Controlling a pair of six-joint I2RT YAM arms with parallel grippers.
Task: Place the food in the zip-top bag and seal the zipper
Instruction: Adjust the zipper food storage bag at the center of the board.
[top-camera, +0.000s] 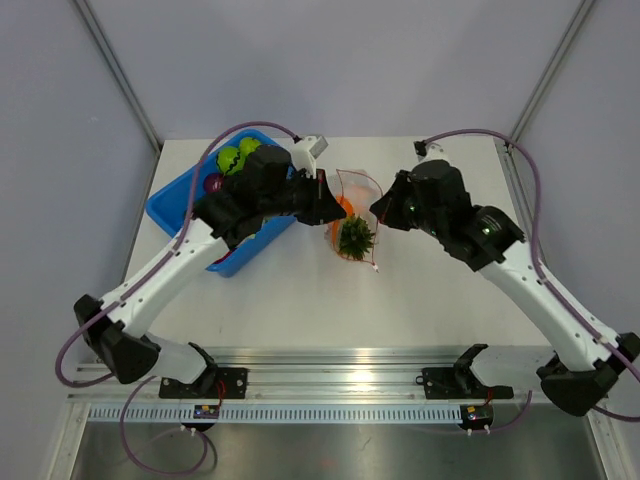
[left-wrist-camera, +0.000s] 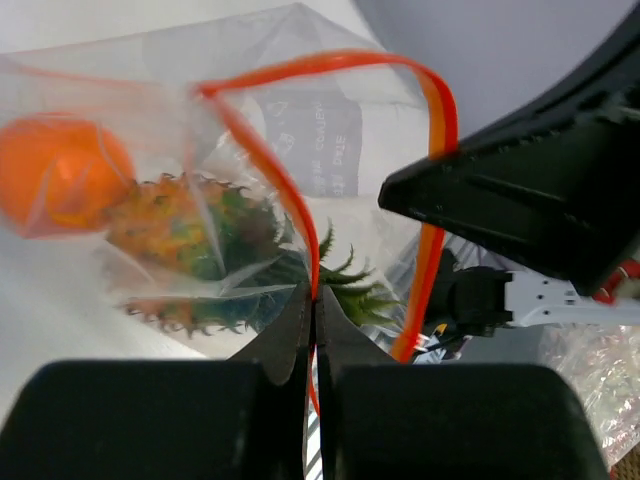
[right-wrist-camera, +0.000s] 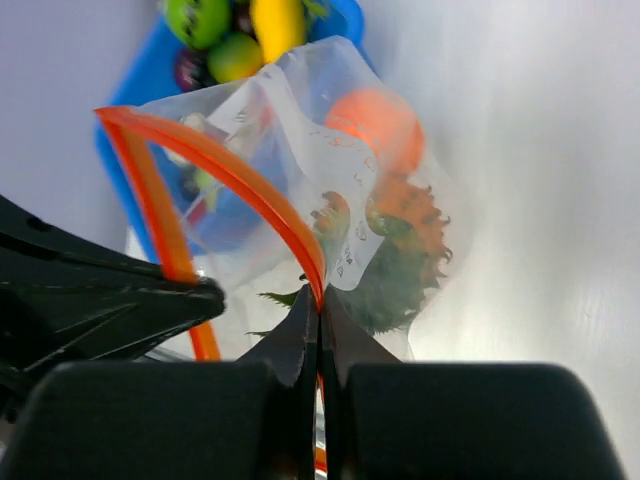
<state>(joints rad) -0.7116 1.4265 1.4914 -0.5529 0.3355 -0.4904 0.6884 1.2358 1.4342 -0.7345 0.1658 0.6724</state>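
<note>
Pinching zipper (right-wrist-camera: 250, 188); lemon (right-wrist-camera: 278, 22) right-wrist only.

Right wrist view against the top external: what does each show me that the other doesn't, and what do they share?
Right wrist only: the right claw pinched shut on the zipper, the print on the white label, and a yellow lemon in the blue bin. Top external only: the left arm and right arm at full length, and the bag placed mid-table, between the bin and the right arm. Both: the open bag holding the orange and pineapple, plus green apples in the bin.
</note>
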